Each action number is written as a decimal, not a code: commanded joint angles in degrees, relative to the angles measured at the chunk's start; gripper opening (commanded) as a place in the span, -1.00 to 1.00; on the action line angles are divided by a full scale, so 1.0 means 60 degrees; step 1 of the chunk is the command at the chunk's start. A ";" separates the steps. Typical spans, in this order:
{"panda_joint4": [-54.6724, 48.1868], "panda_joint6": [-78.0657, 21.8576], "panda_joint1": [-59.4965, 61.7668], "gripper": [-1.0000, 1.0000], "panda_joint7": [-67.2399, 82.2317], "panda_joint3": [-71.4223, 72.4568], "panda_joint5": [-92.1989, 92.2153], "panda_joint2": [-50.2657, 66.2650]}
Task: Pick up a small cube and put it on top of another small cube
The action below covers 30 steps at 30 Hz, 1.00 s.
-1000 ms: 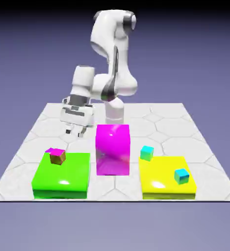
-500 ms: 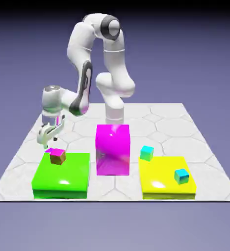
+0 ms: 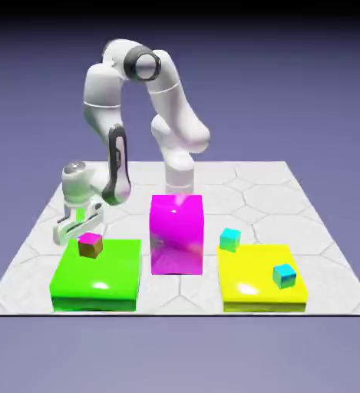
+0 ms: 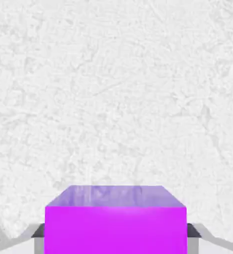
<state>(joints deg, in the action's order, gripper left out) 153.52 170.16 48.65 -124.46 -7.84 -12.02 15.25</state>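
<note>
In the hand view, the gripper is closing on the small cube, its fingertips pressing on opposite sides and standing about a cube's width apart. The cube's magenta face is filling the bottom middle and running off the picture's edge; a paler violet side is showing above it. The fingertips are showing only in part, the cube covering their inner faces and the edge cutting them off. Pale table surface is filling the rest.

In the exterior view, the small cube is not showing; the hand is standing low beyond the green block, towards the exterior view's left. The fingertips are hiding there too, so their grip is not reading from this side. Whether the cube is touching the table is not showing clearly in either view.

The brown cube, magenta on top, is sitting on the green block near its far edge, standing between the camera and the hand's lower end. The tall magenta block is standing between the green block and the yellow block, hiding the table behind it. One cyan cube is sitting at the yellow block's far edge, another near its exterior view's right edge.
</note>
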 commanded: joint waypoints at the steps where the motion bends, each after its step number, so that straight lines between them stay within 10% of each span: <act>1: 0.0076 -0.0281 0.0009 -1.00 0.0033 0.0023 0.0023 -0.0347; 30: -0.1710 -0.5023 -0.4080 -1.00 0.9794 -0.0248 0.1340 -0.3788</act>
<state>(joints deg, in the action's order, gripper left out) 143.25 140.05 24.15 -65.61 -9.34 -3.85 -7.48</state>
